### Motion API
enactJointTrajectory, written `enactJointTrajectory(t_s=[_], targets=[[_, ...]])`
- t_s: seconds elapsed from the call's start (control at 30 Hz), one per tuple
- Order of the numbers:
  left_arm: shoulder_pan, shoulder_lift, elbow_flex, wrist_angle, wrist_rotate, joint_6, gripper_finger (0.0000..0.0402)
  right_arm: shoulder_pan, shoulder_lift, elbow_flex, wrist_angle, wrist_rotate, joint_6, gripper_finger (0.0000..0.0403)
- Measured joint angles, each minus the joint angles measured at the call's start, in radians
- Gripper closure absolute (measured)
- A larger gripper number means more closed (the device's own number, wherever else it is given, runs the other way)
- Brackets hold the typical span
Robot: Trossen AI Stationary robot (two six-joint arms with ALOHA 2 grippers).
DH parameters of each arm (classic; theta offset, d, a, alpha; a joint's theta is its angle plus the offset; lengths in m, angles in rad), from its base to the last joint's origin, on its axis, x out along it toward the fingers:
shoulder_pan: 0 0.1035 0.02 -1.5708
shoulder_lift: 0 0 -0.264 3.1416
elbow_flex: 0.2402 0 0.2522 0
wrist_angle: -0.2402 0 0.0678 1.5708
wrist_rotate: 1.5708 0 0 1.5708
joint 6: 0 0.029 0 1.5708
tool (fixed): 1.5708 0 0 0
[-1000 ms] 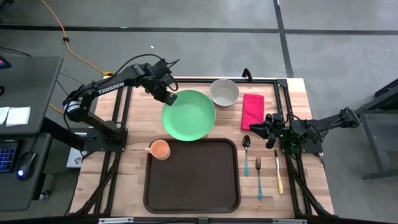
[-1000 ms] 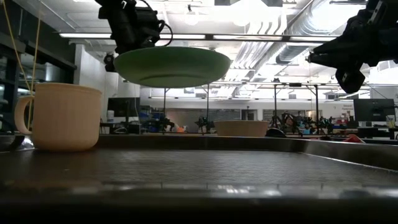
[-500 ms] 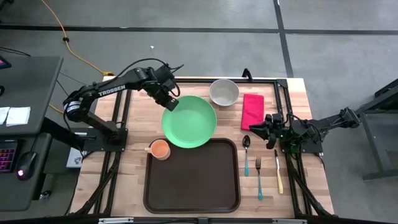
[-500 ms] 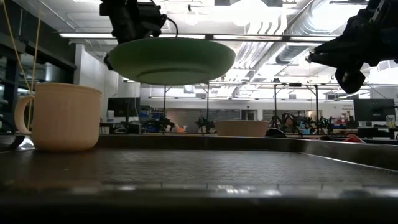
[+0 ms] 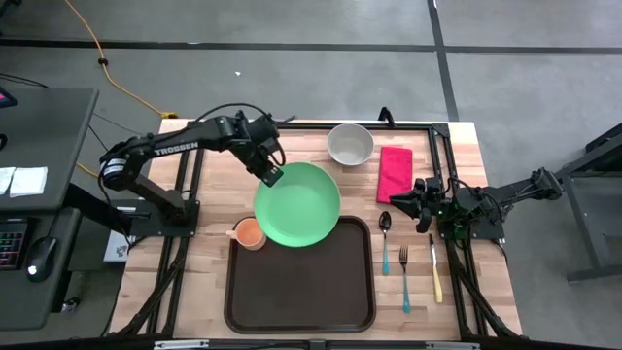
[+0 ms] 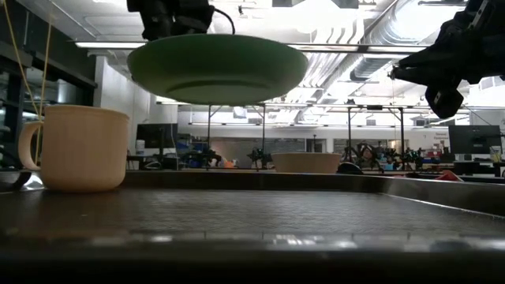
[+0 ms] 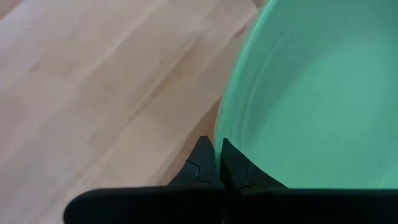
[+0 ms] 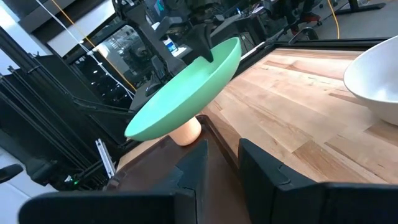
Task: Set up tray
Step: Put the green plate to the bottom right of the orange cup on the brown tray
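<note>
The left gripper (image 5: 273, 176) stays clamped on the rim of the green plate (image 5: 297, 204), held in the air. Since a moment ago the plate has travelled toward the tray (image 5: 299, 287), now overhanging its far edge just beyond the gripper. The right gripper (image 5: 402, 200) waits, fingers parted, beside the spoon (image 5: 385, 231).
</note>
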Motion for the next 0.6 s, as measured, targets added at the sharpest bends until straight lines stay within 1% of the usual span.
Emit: enactJointTrajectory(t_s=[0.37,0.6], targets=[[-0.116,0.0,0.0,0.041,-0.01,-0.055,0.0387,0.0,0.0,0.0,0.0,0.0,0.0,0.0336],[-0.182,0.0,0.0,0.038,-0.022,-0.091,0.0387,0.0,0.0,0.0,0.0,0.0,0.0,0.0336]])
